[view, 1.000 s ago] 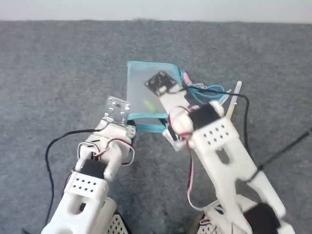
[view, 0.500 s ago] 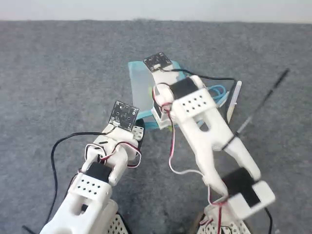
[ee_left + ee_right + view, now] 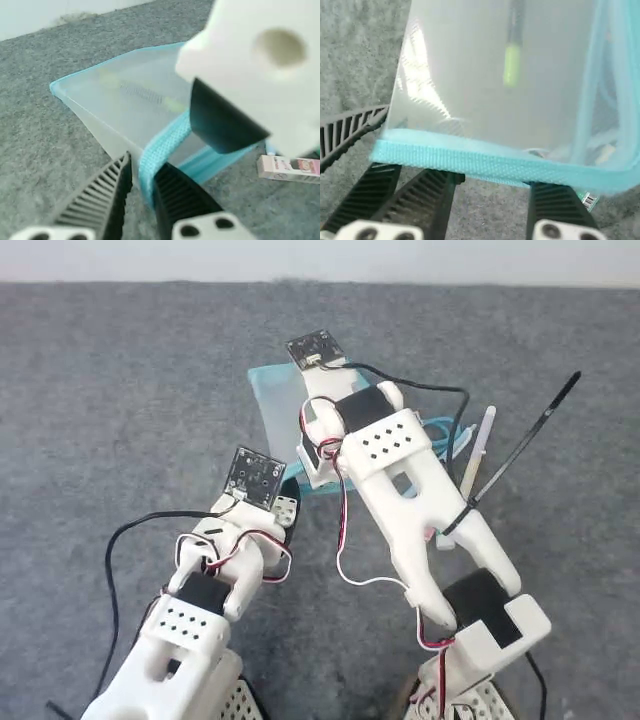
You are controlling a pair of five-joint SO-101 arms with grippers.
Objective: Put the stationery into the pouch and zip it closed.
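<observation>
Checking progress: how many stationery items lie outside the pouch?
At least 4: a white pen right of the pouch, and an eraser, a blue item and a green-and-white one beside it. The right arm may hide more.

We see 2 white plastic arms, left arm and right arm, shells dotted with small holes, black motor blocks at joints, black ribbed fingers on left end effector and right end effector, red-and-white wires, black cable

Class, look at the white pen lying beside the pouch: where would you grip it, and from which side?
Probably best to grip the white pen mid-barrel, coming straight down from above with the jaws across its width. It is long and thin and lies flat on the table, so a side approach would likely just push it towards the pouch.
</observation>
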